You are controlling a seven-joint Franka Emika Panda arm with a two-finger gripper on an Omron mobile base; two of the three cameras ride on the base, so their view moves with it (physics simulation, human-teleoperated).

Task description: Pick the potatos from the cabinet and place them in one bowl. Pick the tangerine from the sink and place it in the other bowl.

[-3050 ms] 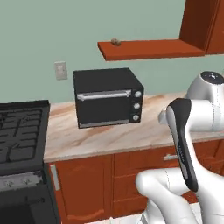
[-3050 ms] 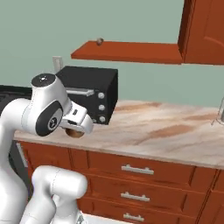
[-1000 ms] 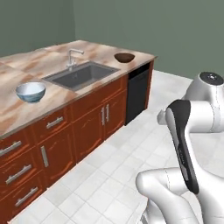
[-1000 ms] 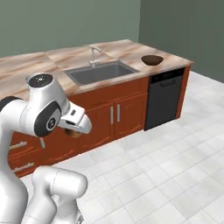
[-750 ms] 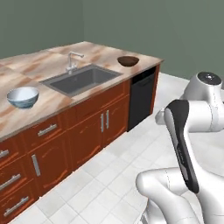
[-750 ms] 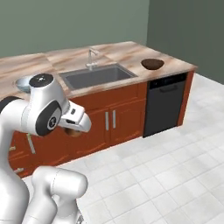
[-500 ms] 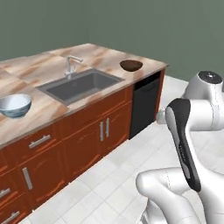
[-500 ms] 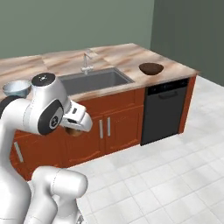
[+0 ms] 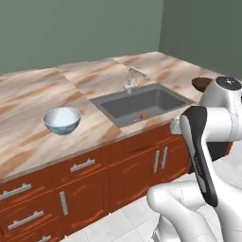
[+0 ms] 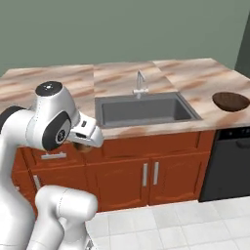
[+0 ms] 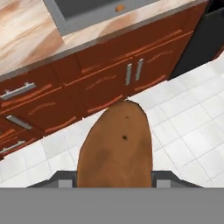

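My gripper (image 11: 114, 176) is shut on a brown potato (image 11: 116, 146), held over the white floor tiles in front of the counter. In the right base view the potato (image 10: 83, 146) peeks out under the hand. The pale bluish-white bowl (image 9: 62, 120) stands on the counter left of the dark grey sink (image 9: 142, 104). A tiny orange tangerine (image 9: 143, 114) lies in the basin, and the hand view shows the tangerine (image 11: 119, 8) too. The dark brown bowl (image 10: 231, 101) sits at the counter's right end. The wall cabinet is out of view.
A silver faucet (image 10: 140, 80) rises behind the sink (image 10: 141, 110). Reddish-brown cabinet doors and drawers with metal handles (image 9: 82, 165) front the counter. A black dishwasher (image 10: 229, 163) stands at the right. White tiled floor lies between me and the counter.
The base has driven and turned, so the whole scene shifted from the toaster oven and shelf to the sink counter, now closer. The potato stays in the shut gripper.
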